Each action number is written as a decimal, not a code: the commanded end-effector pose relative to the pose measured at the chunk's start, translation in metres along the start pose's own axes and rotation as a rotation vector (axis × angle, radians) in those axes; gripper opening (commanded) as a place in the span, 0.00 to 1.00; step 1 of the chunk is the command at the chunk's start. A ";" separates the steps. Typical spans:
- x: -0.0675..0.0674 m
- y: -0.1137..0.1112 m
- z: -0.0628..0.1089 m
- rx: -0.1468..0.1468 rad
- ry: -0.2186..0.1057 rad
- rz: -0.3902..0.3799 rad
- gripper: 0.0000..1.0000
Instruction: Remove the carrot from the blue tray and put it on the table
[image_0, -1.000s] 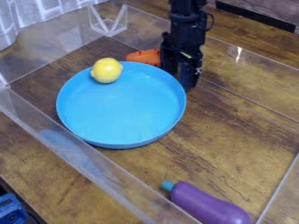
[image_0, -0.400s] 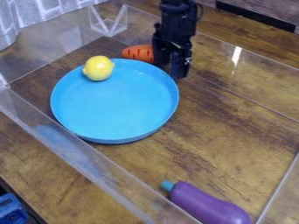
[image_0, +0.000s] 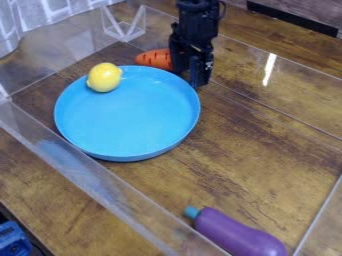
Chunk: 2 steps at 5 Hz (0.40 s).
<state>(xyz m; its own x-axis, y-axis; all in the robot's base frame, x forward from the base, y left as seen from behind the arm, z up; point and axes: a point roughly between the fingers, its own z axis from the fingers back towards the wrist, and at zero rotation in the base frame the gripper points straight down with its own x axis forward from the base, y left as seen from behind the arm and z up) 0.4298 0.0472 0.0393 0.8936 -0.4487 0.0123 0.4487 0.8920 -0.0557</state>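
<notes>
The orange carrot (image_0: 156, 58) lies just past the far rim of the blue tray (image_0: 127, 125), apparently resting on the brown table (image_0: 267, 130); its right end is hidden behind my gripper. My black gripper (image_0: 198, 72) points straight down beside the carrot's right end, with its tips low at the tray's far-right rim. Its jaws stand apart and nothing shows between them. I cannot tell whether a fingertip touches the rim.
A yellow ball (image_0: 104, 77) sits inside the tray near its far-left rim. A purple eggplant toy (image_0: 238, 235) lies on the table at the front right. Clear plastic walls (image_0: 54, 150) fence the work area on the left and front.
My gripper has shifted left and slightly away from the camera. The blue tray, with the yellow ball on it, has slid left with it, and the carrot has shifted a little left too.
</notes>
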 end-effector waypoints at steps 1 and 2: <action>0.006 0.012 0.025 0.049 -0.069 0.013 1.00; 0.007 0.014 0.024 0.054 -0.072 0.014 1.00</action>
<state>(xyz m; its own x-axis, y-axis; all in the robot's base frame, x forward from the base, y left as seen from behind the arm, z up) 0.4344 0.0485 0.0385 0.8943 -0.4467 0.0248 0.4474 0.8934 -0.0417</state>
